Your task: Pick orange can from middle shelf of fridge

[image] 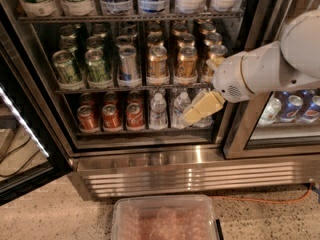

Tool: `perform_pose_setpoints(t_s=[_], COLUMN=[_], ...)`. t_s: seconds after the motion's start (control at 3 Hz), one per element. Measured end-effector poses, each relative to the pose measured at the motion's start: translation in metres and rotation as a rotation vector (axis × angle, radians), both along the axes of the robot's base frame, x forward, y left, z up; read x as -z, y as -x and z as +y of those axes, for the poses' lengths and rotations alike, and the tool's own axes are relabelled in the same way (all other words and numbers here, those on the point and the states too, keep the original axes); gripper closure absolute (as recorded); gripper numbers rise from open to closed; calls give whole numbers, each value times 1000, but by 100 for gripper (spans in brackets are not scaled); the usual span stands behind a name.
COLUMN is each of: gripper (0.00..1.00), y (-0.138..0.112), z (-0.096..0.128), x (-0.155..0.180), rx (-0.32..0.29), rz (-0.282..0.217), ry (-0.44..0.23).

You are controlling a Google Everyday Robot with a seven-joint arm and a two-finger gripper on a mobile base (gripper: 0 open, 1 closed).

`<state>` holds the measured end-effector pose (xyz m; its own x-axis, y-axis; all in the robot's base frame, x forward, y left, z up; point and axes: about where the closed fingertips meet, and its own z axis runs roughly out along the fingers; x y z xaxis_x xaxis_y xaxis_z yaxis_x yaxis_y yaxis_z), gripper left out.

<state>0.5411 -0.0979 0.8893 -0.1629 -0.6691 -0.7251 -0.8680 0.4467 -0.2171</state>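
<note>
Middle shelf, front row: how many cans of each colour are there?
Green cans: 2
Blue can: 1
Orange cans: 3
Total: 6
The gripper is lower down, in front of the water bottles.

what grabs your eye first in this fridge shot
The bulky white arm reaching in from the right, its claw hanging in front of the water bottles just below the middle shelf. Next, the rows of orange cans on that shelf's right half, with green cans at its left end.
</note>
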Motion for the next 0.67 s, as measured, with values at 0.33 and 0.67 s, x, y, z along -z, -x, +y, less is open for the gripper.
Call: perform_pose_setpoints(t_s=[0.33,0.67], gripper=[0,0], y=[-18,-17], z=[-1,-2], x=[-11,-9], rx=[45,55], rz=[-65,-70], ry=[-20,-29])
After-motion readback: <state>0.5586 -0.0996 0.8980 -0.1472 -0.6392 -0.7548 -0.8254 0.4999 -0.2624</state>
